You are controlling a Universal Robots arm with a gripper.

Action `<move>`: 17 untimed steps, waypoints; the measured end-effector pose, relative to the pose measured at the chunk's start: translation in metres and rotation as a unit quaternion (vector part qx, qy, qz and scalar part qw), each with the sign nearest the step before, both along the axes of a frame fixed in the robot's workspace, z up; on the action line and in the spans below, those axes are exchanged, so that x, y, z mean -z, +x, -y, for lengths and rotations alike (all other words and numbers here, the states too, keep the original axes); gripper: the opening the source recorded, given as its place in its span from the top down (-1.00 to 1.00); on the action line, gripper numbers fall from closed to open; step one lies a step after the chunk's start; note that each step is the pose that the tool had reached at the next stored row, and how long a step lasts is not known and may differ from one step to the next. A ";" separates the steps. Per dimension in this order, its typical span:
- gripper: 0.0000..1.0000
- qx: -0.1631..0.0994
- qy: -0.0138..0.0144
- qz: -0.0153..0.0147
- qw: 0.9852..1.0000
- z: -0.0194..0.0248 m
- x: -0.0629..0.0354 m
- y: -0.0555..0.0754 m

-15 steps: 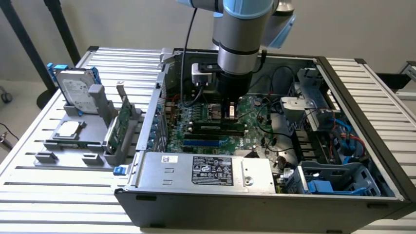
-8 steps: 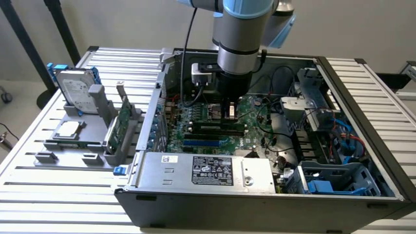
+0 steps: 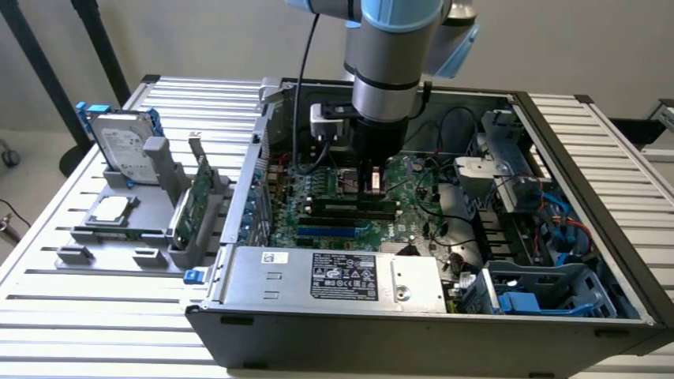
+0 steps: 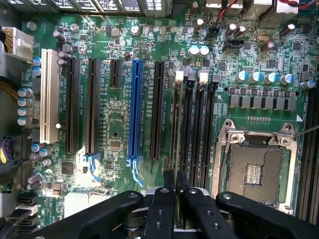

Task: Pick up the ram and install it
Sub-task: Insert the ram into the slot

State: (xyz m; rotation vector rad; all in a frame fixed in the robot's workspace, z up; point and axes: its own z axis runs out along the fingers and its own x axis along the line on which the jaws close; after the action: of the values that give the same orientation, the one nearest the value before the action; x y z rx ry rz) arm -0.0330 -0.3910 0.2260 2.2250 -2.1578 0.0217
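Gripper (image 4: pixel 175 185) pinches the ram (image 4: pixel 175 149) edge-on over slots

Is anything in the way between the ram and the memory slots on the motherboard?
Nothing visible does. The gripper holds the ram edge-on above the memory slots, which lie empty, no cable or card across them.

Motherboard (image 4: pixel 119 124): green, glossy circuit board with black and blue plastic slots. Gripper (image 4: pixel 175 191): matt black fingers, smooth. Arm (image 3: pixel 392 55): brushed silver metal with pale blue plastic caps. Computer case (image 3: pixel 421 332): matt grey sheet metal. Table (image 3: pixel 106 332): ribbed, bright metal slats.
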 end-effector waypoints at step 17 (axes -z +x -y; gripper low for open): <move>0.62 -0.003 0.001 0.000 1.000 0.0006 -0.0143 -0.003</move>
State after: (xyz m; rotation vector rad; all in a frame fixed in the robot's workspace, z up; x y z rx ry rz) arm -0.0362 -0.3916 0.2403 2.2324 -2.1528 0.0189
